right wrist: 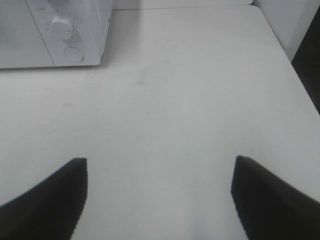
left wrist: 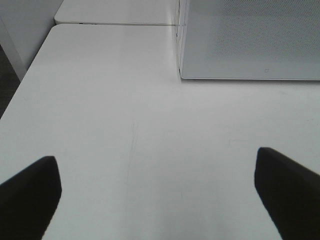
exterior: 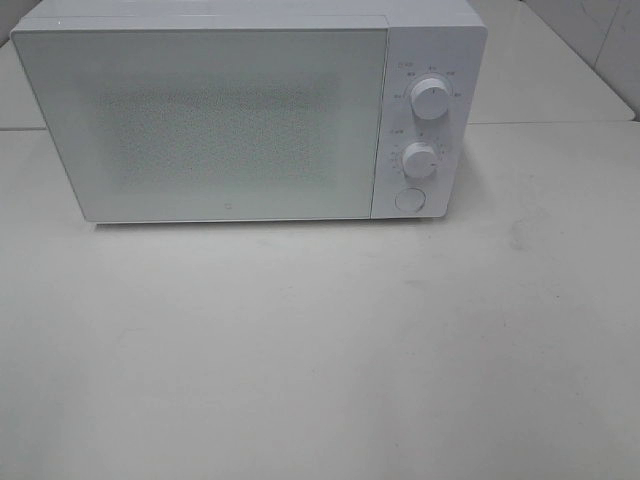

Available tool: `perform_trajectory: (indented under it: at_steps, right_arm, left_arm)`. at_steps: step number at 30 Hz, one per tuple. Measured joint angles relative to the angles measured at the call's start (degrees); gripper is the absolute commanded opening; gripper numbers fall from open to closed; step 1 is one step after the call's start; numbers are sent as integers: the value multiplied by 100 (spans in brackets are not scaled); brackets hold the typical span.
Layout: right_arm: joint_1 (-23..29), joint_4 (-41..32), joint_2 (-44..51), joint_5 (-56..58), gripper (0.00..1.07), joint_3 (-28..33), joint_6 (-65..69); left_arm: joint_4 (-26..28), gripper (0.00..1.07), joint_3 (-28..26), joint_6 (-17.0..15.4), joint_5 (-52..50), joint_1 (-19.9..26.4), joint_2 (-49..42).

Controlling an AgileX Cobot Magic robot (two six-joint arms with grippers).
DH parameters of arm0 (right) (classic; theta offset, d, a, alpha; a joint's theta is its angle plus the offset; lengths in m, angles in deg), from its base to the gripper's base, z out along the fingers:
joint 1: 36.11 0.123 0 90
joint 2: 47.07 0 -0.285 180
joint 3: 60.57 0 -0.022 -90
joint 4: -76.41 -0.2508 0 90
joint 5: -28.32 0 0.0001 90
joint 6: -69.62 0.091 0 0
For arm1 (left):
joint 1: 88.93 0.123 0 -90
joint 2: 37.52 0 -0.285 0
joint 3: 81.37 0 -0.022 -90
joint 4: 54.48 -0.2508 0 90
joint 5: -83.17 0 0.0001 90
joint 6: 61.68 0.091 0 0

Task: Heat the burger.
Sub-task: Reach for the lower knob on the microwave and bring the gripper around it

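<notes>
The burger is out of view in all three views. A white microwave point(exterior: 250, 110) stands at the back of the white table point(exterior: 320, 350) with its door shut; its door corner point(left wrist: 250, 45) and its knob side point(right wrist: 65, 30) show in the wrist views. My left gripper point(left wrist: 157, 185) is open over bare table, left of and in front of the microwave. My right gripper point(right wrist: 159, 192) is open over bare table, right of and in front of it. Neither holds anything. No arm shows in the exterior high view.
The microwave's panel carries two knobs point(exterior: 429, 100) point(exterior: 420, 160) and a round button point(exterior: 410, 199). The table's left edge point(left wrist: 20, 85) and right edge point(right wrist: 295, 70) are near. A second table surface point(left wrist: 115, 12) abuts behind.
</notes>
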Motion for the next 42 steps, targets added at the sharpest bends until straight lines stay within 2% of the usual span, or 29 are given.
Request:
perform_trajectory:
  at_steps: [26,42]
  right_arm:
    - [0,0,-11,-132,76,-97,6]
    - [0,0,-1461,-1856,76,-246,29]
  left_arm:
    - [0,101,0,0,0,0,0]
    - [0,101,0,0,0,0,0]
